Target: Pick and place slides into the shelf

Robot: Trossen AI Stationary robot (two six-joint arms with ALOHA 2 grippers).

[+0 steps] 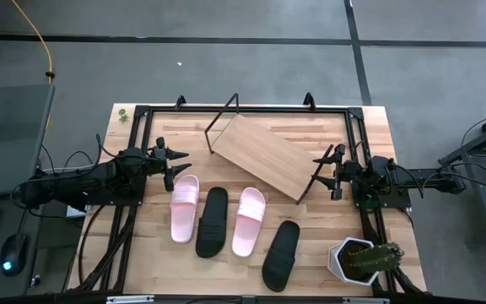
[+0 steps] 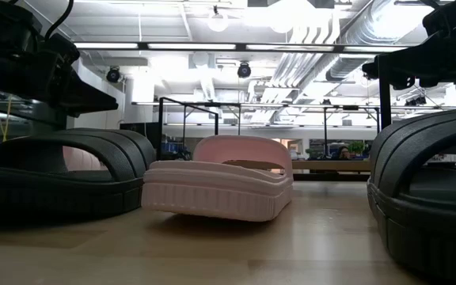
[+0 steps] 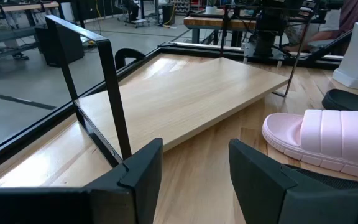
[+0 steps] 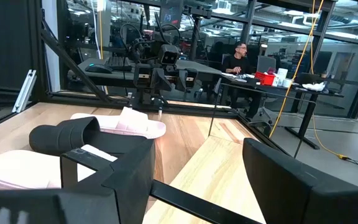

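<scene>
Four slides lie sole-down in a row on the tabletop's near half: a pale pink one (image 1: pixel 184 208), a black one (image 1: pixel 212 221), a second pink one (image 1: pixel 249 221) and a second black one (image 1: pixel 282 254). The shelf (image 1: pixel 266 155), a tilted light-wood board on a thin black wire frame, stands behind them at the table's middle. My left gripper (image 1: pixel 179 162) hovers open at the table's left, just beyond the first pink slide (image 3: pixel 328 137), touching nothing. My right gripper (image 1: pixel 320 170) hangs open at the table's right, beside the shelf's right end.
A white pot with a green cactus (image 1: pixel 364 259) stands at the near right corner. A black metal frame (image 1: pixel 243 108) runs around the tabletop's edges. Bare wood shows between the slides and the near edge. People sit at desks in the room beyond.
</scene>
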